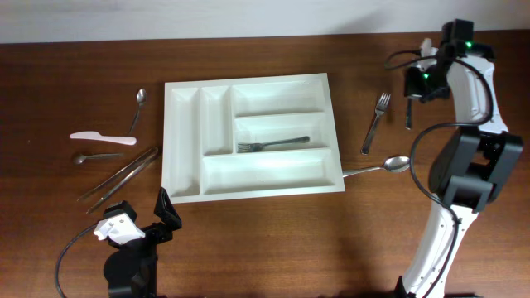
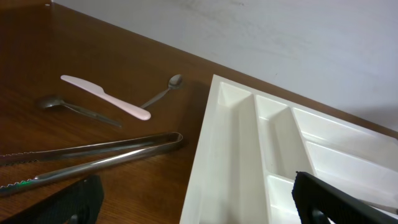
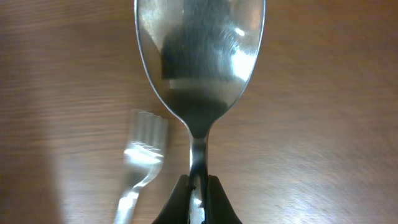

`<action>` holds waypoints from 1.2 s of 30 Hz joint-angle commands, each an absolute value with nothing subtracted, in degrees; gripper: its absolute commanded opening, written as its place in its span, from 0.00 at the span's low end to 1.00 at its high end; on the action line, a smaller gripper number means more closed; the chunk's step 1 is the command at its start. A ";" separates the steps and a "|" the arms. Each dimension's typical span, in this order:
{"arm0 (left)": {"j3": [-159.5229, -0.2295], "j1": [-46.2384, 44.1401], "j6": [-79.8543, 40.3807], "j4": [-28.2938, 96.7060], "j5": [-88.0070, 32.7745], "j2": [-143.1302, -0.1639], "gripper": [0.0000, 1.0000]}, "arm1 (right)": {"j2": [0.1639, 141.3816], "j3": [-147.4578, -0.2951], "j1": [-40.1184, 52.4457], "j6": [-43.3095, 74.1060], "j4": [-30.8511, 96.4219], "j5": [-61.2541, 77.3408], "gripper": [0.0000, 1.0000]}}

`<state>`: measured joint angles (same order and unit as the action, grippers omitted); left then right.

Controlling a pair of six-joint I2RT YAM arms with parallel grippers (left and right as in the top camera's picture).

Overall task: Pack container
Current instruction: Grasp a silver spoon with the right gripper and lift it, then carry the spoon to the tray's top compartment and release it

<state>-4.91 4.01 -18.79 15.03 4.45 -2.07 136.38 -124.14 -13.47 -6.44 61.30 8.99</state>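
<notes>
Right gripper clamped on spoon, 3 o'clock clear of container's edge, fork between; left gripper wide, 8 o'clock

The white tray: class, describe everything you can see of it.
The white tray is a large rectangle of smooth, plastic-looking material with raised rims and rounded corners. It has five compartments: two narrow ones at one end and three wide ones stacked beside them. It lies flat, open side up, on the brown wooden table. Only a metal fork lies inside, in the middle wide compartment. A spoon on the table points its handle at one tray corner; whether they touch cannot be told.
</notes>
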 commanded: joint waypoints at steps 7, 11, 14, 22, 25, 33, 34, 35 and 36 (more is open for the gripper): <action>-4.67 4.34 -17.67 15.03 3.84 -1.54 0.99 | 136.31 -136.20 -1.30 -22.20 63.09 15.75 0.04; -4.67 4.34 -17.67 15.03 3.84 -1.54 0.99 | 136.31 -137.91 3.05 -28.56 62.74 16.84 0.04; -4.67 4.34 -17.67 15.03 3.84 -1.54 0.99 | 136.33 -137.78 6.07 -35.97 62.65 17.39 0.04; -4.67 4.34 -17.67 15.03 3.84 -1.54 0.99 | 136.35 -136.03 12.29 -50.98 62.17 17.52 0.04; -4.67 4.34 -17.67 15.03 3.84 -1.54 0.99 | 136.42 -135.46 14.33 -55.86 62.17 18.81 0.04; -4.67 4.34 -17.67 15.03 3.84 -1.54 0.99 | 138.47 -131.17 16.75 -62.76 61.93 25.41 0.03; -4.67 4.34 -17.67 15.05 3.84 -1.54 0.99 | 139.20 -130.65 16.93 -62.76 61.71 25.87 0.04; -4.67 4.34 -17.67 15.03 3.84 -1.54 0.99 | 139.41 -130.41 17.02 -62.76 61.63 26.30 0.04; -4.67 4.34 -17.67 15.05 3.81 -1.54 0.99 | 139.85 -130.10 17.17 -62.74 61.17 26.61 0.04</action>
